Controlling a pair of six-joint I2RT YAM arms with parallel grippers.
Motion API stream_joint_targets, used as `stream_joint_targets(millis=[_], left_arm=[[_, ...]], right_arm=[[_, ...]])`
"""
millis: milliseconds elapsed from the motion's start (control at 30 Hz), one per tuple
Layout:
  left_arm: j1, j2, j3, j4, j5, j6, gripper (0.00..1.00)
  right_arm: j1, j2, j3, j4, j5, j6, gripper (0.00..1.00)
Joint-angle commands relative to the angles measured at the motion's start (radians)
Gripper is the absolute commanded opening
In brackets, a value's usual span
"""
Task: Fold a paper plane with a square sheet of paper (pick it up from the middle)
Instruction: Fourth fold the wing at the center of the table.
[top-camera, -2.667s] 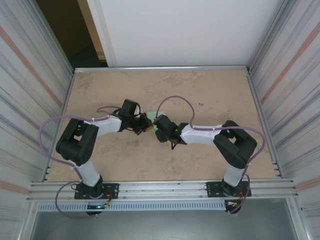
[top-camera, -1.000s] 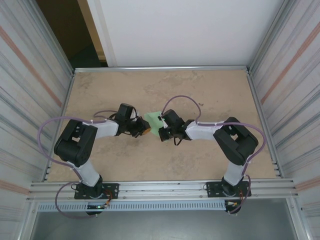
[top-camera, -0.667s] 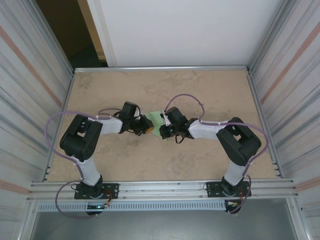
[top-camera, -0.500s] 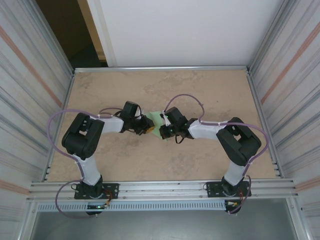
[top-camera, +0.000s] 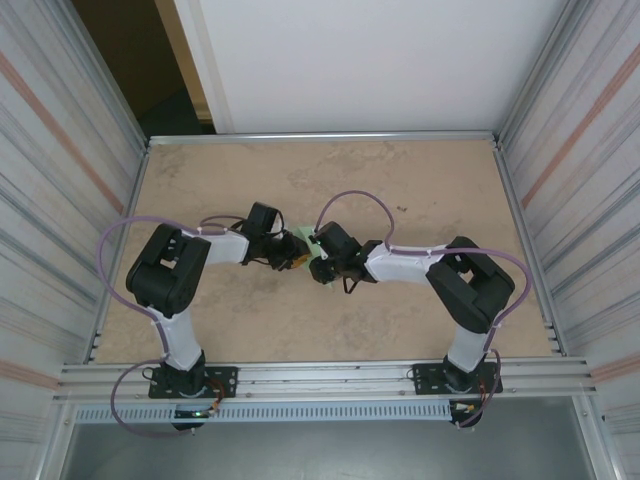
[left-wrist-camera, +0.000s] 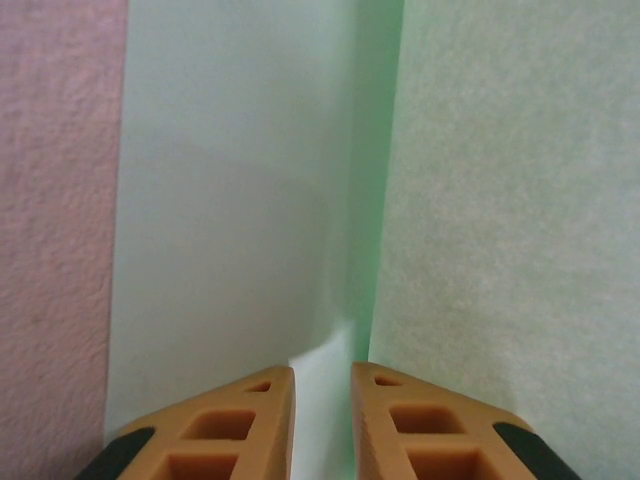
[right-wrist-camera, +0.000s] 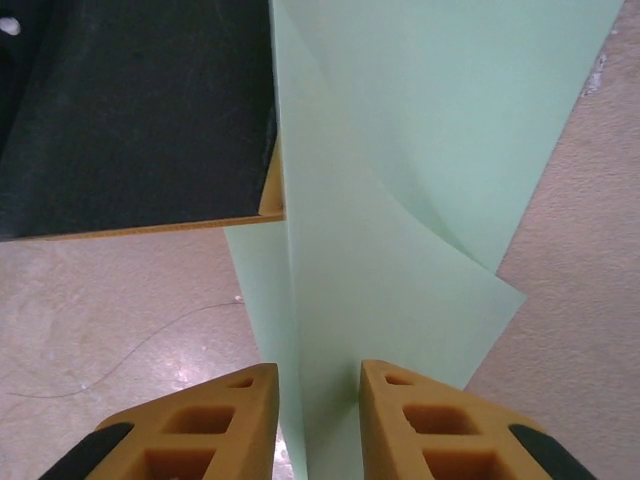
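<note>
The right claw (right-wrist-camera: 320, 420) has slid in toward the left claw (left-wrist-camera: 322, 420), and its jaws have eased to a narrow gap. The green sheet (top-camera: 302, 238) stands folded between both sets of fingers, its crease running straight ahead of each claw. The left jaws are narrow too; I cannot tell whether they pinch. The next crease likely follows that line.

The table (top-camera: 430, 200) is a tan, mottled board edged by a metal frame (top-camera: 320, 136). Near its middle rests the square sheet of paper (top-camera: 303, 238), pale mint green. Part of it lies flat on the board and part is raised in a fold.
</note>
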Motion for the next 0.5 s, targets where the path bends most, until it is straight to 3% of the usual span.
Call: stream_joint_targets(millis=[0,467], left_arm=[[-0.009,0.021,-0.003,-0.089,-0.027,0.019,0.21],[-0.009,0.024,0.004,-0.092,-0.022,0.019,0.22]], right_arm=[[0.015,0.014,0.030,-0.038,0.069,-0.024,0.30],[0.066,0.053,0.054,-0.071,0.194,-0.025,0.29]])
